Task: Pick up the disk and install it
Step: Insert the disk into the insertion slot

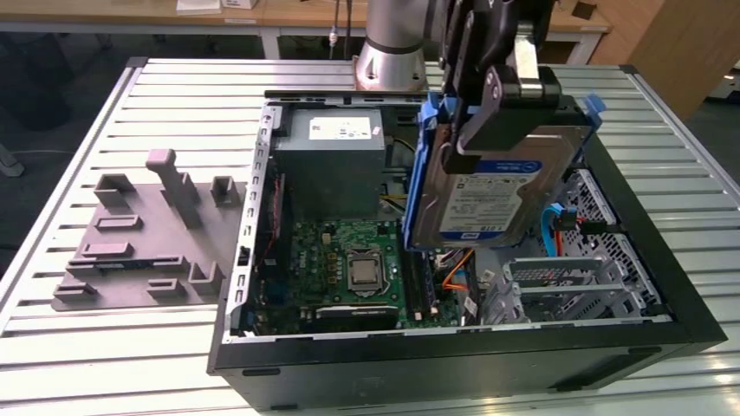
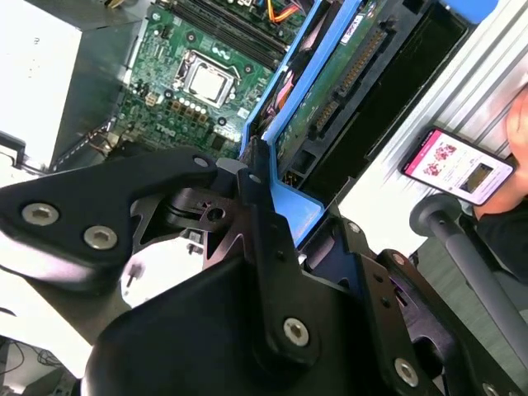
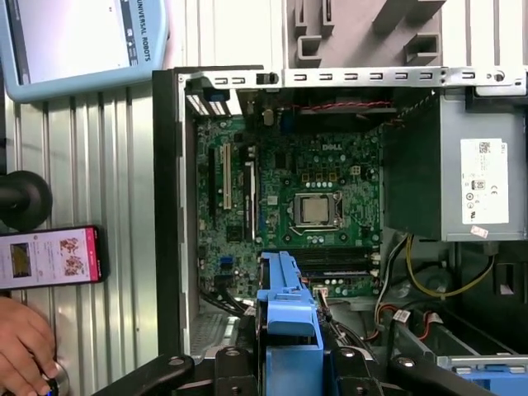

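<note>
The disk [image 1: 483,204] is held clamped between the jaws of the gripper [image 1: 504,117], which are closed on its upper part. It is carried almost upright, slightly tilted, with the blue-and-white label turned toward the exterior view. This hold by the top edge appears to be chosen so that the lower edge is left free to be lowered into a bay. The blue plastic frame [image 2: 290,202] round the disk is seen close up in the second wrist view, with the green circuit board of the disk's underside beside it.

The disk hangs over the open computer case [image 1: 463,351], above its half on the exterior view's right. Whether its lower edge touches anything inside cannot be told.

The case lies on its side with the cover off, so its contents are reached from above. A grey power supply [image 1: 335,165] with a white sticker sits in the far part. The motherboard [image 1: 347,260] with its processor socket [image 1: 362,271] lies nearer. A perforated metal drive cage [image 1: 578,277] stands at the exterior view's right, and orange and blue cables [image 1: 460,269] run just beside it.

The case rests on a slatted table [image 1: 69,130], with a grey fixture plate [image 1: 139,234] right beside it at the exterior view's left. In the first wrist view a phone [image 3: 49,256] lies on the slats beside a person's hand [image 3: 21,346].
</note>
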Controlling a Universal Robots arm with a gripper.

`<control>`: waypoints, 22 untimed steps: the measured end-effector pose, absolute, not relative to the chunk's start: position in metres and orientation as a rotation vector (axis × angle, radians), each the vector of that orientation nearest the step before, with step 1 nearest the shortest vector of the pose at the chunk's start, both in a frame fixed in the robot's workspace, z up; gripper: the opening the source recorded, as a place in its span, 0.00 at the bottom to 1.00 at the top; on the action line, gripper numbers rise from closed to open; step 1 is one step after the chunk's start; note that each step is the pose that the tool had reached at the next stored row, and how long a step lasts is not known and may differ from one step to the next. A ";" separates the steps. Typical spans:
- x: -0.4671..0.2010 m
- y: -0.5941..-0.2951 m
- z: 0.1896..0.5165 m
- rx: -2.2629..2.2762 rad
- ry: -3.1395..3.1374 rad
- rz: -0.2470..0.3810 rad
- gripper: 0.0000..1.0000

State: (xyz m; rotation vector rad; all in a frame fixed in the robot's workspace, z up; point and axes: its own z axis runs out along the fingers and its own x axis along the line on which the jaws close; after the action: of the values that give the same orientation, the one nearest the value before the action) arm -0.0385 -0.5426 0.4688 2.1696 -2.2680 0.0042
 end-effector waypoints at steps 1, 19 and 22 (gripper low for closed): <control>-0.037 -0.543 0.468 2.170 -2.268 0.004 0.36; -0.017 -0.553 0.461 2.170 -2.268 0.005 0.36; -0.013 -0.554 0.460 2.170 -2.268 0.005 0.36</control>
State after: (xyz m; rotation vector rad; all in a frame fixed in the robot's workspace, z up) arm -0.0132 -0.5540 0.4603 2.1699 -2.2681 0.0047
